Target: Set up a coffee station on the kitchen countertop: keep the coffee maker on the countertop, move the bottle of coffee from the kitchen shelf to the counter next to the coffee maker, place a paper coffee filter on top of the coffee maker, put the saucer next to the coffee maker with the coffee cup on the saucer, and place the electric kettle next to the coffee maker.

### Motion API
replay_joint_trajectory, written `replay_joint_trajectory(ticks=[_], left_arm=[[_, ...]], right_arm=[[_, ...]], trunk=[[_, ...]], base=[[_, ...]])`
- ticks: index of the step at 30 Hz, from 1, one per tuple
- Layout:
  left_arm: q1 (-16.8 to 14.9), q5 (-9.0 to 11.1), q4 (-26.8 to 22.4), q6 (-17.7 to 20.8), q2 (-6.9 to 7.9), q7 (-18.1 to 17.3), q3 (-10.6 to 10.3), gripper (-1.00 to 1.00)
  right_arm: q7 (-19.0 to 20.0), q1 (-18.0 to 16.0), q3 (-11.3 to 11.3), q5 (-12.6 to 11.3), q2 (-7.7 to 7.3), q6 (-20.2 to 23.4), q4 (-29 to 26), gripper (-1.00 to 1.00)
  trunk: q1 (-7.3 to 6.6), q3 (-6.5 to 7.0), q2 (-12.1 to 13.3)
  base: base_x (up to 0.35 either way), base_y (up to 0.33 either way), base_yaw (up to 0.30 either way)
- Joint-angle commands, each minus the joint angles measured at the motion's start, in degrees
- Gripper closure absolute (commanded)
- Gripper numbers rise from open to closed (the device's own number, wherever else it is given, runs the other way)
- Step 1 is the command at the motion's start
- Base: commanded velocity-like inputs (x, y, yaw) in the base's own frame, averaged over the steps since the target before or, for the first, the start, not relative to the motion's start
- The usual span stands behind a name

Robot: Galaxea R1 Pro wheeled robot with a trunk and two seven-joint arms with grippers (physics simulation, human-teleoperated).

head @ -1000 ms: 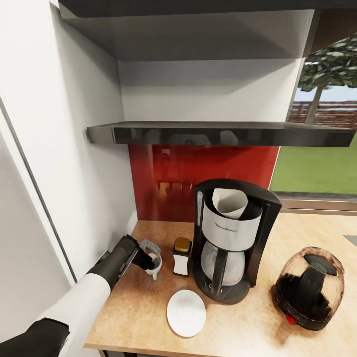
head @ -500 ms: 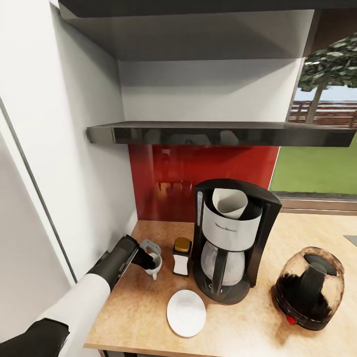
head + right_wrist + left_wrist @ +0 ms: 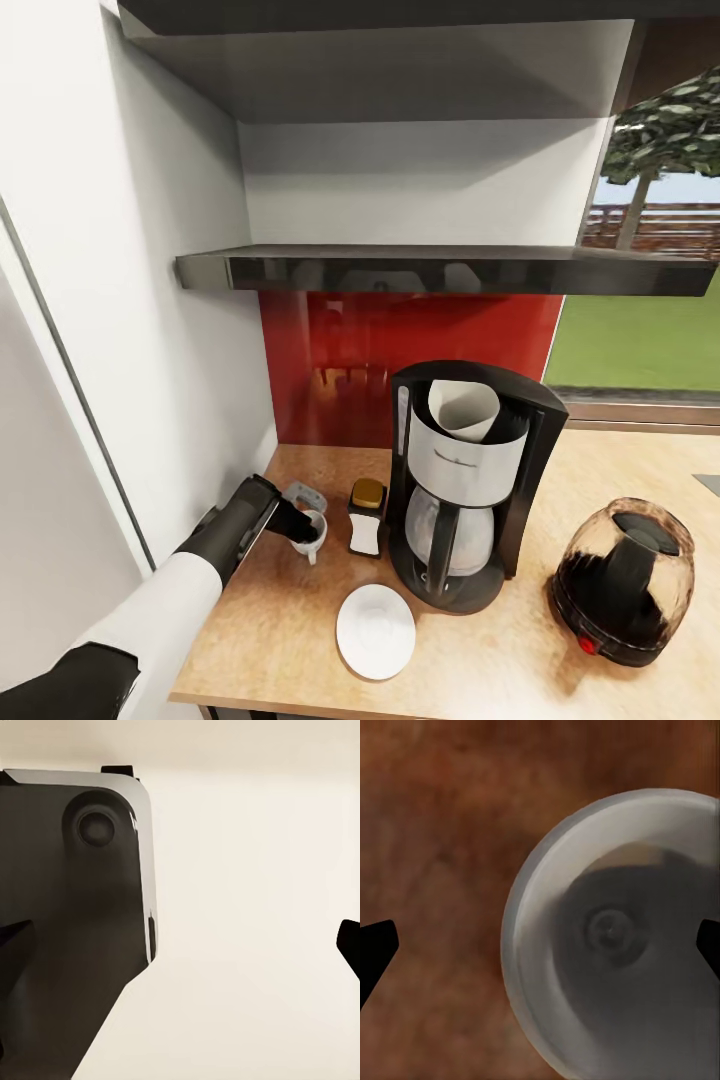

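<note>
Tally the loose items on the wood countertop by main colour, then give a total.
White: 2, small white cup, round white saucer
Black: 2, tall black coffee maker, black-based glass kettle
Gold-capped: 1, white-labelled jar
Total: 5

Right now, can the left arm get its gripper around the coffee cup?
Probably yes. The left gripper is open right over the coffee cup, its fingertips spread wide, and only bare countertop lies around the cup.

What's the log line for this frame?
left tool: open, over cup | saucer: bare | filter: on maker
</note>
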Motion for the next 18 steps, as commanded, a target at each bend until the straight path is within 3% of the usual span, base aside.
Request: replay_joint_trajectory(ticks=[1,18], left_arm=[[0.0,-0.5,0.0,0.1,0.03,-0.5,0.0,-1.0],[0.3,-0.2,1.6,-0.1,0.01,-0.5,0.0,-1.0]], right_arm=[[-0.1,0.0,0.5,-0.5,-0.01,0.3,-0.1,-1.0],[-0.1,0.0,0.5,-0.5,-0.01,0.3,-0.1,-1.0]], trunk=[[0.03,-0.09,-0.1],[0.03,-0.09,-0.1]], base=[[0.0,0.0,0.0],[0.0,0.0,0.0]])
